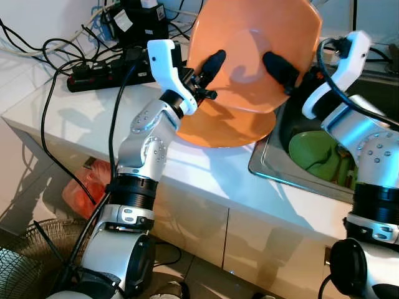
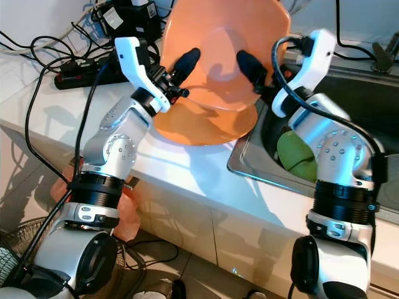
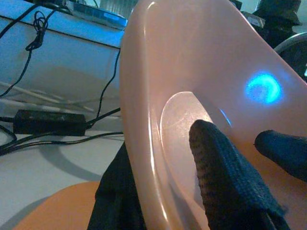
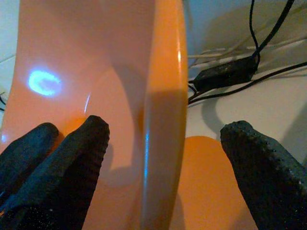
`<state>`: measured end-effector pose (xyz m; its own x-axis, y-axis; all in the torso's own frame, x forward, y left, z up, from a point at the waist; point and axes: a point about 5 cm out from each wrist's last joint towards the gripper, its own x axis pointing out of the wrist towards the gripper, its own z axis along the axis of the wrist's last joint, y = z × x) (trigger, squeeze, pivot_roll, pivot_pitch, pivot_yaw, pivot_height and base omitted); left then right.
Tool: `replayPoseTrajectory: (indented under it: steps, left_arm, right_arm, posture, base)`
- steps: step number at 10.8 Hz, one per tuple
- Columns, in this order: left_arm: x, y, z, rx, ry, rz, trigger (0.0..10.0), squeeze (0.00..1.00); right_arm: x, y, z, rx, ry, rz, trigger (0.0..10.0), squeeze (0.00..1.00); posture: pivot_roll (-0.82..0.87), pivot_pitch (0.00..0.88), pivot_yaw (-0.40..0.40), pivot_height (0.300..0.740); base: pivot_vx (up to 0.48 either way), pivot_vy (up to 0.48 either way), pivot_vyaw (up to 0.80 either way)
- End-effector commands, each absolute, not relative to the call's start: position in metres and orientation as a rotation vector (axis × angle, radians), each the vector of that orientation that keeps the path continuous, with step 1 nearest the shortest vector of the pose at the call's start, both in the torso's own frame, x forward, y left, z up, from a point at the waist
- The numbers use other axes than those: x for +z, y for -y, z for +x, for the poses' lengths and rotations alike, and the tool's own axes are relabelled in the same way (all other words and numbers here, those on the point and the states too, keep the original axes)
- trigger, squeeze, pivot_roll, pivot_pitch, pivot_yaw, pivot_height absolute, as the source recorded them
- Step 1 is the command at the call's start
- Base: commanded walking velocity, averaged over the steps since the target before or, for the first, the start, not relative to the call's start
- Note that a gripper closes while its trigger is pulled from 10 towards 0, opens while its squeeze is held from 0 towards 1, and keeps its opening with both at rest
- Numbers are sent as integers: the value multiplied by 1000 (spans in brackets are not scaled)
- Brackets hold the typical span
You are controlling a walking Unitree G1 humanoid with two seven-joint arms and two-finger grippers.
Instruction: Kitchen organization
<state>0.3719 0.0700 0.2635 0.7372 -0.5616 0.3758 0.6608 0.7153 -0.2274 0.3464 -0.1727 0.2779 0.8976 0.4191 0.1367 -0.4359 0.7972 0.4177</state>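
Nearest, our silver arms rise over the white tabletop (image 1: 206,180) edge. Left hand (image 1: 209,78) and right hand (image 1: 283,71) each pinch the rim of the orange plastic basin (image 1: 255,43), one finger inside and one behind, holding it tilted above a second orange plastic bowl (image 1: 224,128) beside the steel sink (image 1: 265,165). Risk: smooth rim slips, basin drops. Green item (image 1: 315,152) in sink unclear. Black power strip (image 1: 106,73) behind; basin top cut off.

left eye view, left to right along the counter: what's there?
Black power strip → left gripper → raised orange plate → right gripper → green item in the sink.
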Motion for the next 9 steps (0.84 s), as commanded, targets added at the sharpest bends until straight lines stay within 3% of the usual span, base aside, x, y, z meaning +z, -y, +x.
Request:
replayPoseTrajectory:
  steps: [1,2,3,7,8,9]
  left_arm:
    - [273,-68,368,-713,331,-342,0,0]
    - [274,-69,368,-710,334,-340,0,0]
    - [274,-71,368,-704,339,-334,0,0]
    - [275,-77,371,-678,343,-321,0,0]
    - [274,-78,372,-666,337,-300,8667,0]
    - [273,-77,372,-665,332,-285,10000,0]
  right_arm:
    - [283,170,347,465,49,464,10000,0]
    - [283,170,348,461,42,470,10000,0]
    - [282,171,348,458,35,480,0,0]
    - [277,177,347,438,5,499,0,0]
    - [274,179,346,436,-5,508,0,0]
    - [273,180,345,433,-11,515,0,0]
  posture:
    - [73,100,113,740]
    - [73,100,113,740]
    - [72,99,114,740]
    - [71,94,113,740]
    - [71,93,115,740]
    - [70,92,115,740]
  base:
    - [0,0,0]
    - [0,0,0]
    - [0,0,0]
    - [0,0,0]
    - [0,0,0]
    - [0,0,0]
